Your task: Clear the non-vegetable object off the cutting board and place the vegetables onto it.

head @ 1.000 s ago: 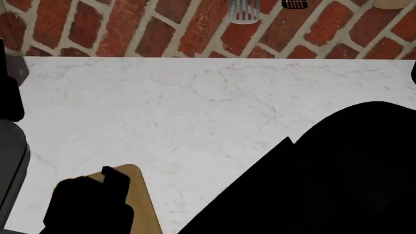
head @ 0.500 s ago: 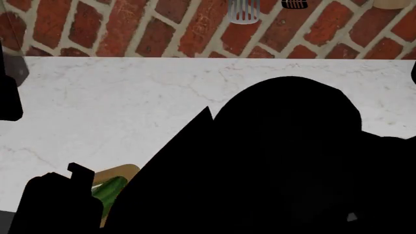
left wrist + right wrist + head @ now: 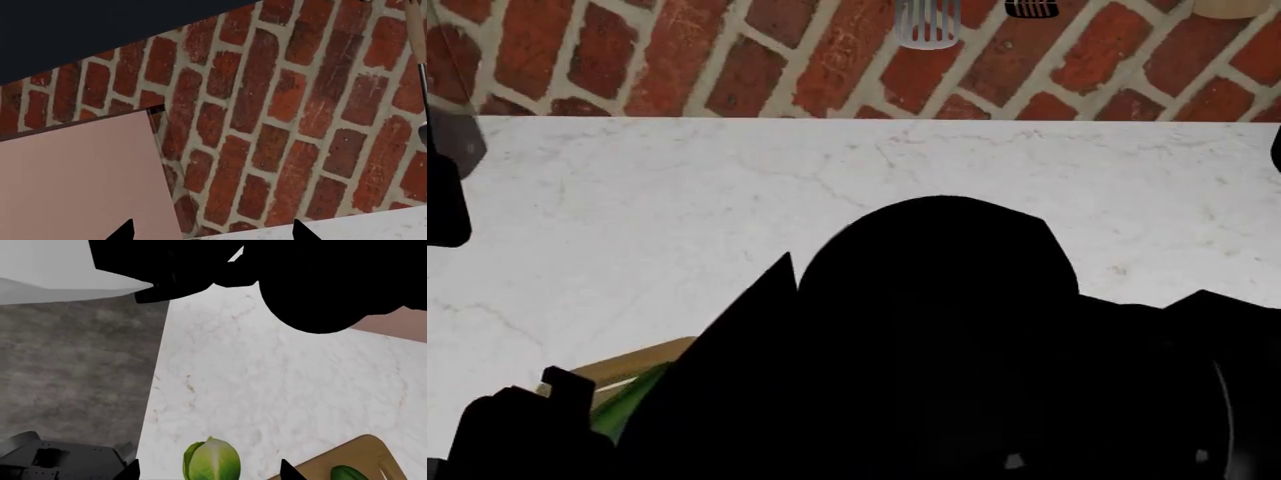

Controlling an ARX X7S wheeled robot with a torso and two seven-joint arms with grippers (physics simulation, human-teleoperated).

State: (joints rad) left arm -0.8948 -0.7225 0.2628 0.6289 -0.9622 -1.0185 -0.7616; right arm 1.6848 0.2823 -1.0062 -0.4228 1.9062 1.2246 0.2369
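Observation:
The cutting board [image 3: 627, 365] shows as a light-brown sliver at the lower left of the head view, with the dark-green cucumber [image 3: 630, 404] on it. The right wrist view shows the board's rounded corner [image 3: 363, 452] and the cucumber's end [image 3: 347, 474] lying on it. My right gripper [image 3: 210, 474] is open above the counter, with a light-green leafy round vegetable [image 3: 211, 461] lying between its fingertips in that view. My left gripper [image 3: 212, 235] is open and empty, facing the brick wall; it shows as a dark shape [image 3: 541, 415] beside the board. The garlic bulb is out of view.
My right arm [image 3: 961, 350] blacks out the lower middle and right of the head view. The white marble counter [image 3: 667, 210] runs back to a brick wall [image 3: 761, 50] hung with utensils [image 3: 928, 25]. The counter's edge [image 3: 157, 390] drops to a grey floor [image 3: 73, 365].
My right arm has swung left across the head view and now hides most of the counter's front. My left gripper has shifted left and down, uncovering the cucumber on the board.

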